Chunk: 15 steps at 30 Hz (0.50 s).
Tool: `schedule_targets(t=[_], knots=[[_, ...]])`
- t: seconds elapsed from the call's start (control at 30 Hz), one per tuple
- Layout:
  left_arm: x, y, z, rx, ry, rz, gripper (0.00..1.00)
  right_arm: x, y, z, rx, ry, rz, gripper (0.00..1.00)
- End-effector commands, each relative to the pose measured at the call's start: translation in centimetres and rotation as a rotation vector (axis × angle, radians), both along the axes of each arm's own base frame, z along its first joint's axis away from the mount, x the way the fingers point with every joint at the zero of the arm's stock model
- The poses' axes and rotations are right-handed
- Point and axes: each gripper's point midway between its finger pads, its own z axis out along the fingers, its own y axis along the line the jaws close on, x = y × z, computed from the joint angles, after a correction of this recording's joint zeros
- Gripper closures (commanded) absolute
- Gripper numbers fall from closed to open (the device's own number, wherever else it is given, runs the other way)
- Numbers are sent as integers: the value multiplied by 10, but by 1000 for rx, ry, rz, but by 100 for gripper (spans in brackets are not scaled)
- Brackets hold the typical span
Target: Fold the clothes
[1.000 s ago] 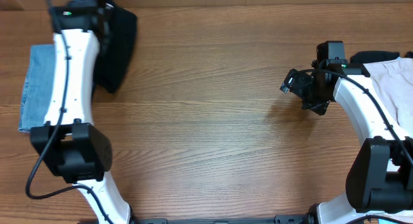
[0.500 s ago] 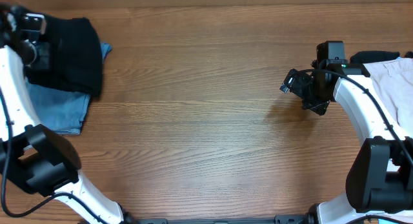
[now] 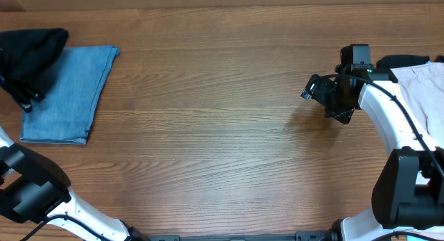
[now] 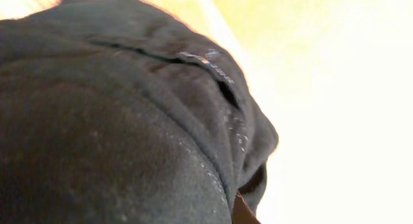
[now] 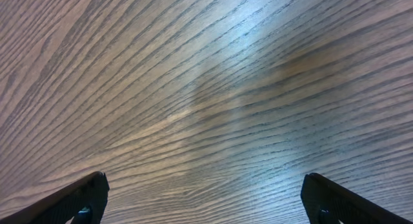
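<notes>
The black garment (image 3: 33, 50) hangs bunched at the table's far left corner, carried by my left gripper (image 3: 25, 96), whose fingers are mostly hidden under the cloth. The black garment (image 4: 116, 133) covers about the left half of the left wrist view and no fingers show there. A folded light-blue denim piece (image 3: 69, 92) lies flat on the table just right of it. A beige garment (image 3: 424, 78) lies at the right edge. My right gripper (image 3: 316, 88) is open and empty over bare wood, left of the beige garment; in the right wrist view its fingers (image 5: 206, 201) stand wide apart.
The wooden table (image 3: 208, 130) spans the view. A dark cloth edge (image 3: 404, 60) shows behind the beige garment at the far right. Both arm bases stand at the front edge.
My left arm has swung left with the black garment, lifting it off the denim piece, which now lies uncovered. The right arm has not moved.
</notes>
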Motion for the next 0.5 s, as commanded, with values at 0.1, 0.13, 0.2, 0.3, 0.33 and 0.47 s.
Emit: schedule_targets(t=[0.1, 0.13, 0.2, 0.3, 0.33, 0.47], knots=[[-10, -1, 5, -108, -29, 14, 96, 4, -2, 9, -9, -31, 3, 0], [-15, 7, 4, -70, -18, 11, 96, 4, -2, 9, -9, -31, 3, 0], [-23, 19, 2, 14, 7, -13, 96, 4, -2, 9, -9, -31, 3, 0], [-28, 27, 1, 119, 29, -85, 96, 4, -2, 9, -10, -31, 2, 0], [-28, 27, 2, 153, 34, -114, 96, 4, -2, 9, -9, -31, 3, 0], [-21, 23, -2, 299, 81, -228, 96, 4, -2, 9, -9, -31, 3, 0]])
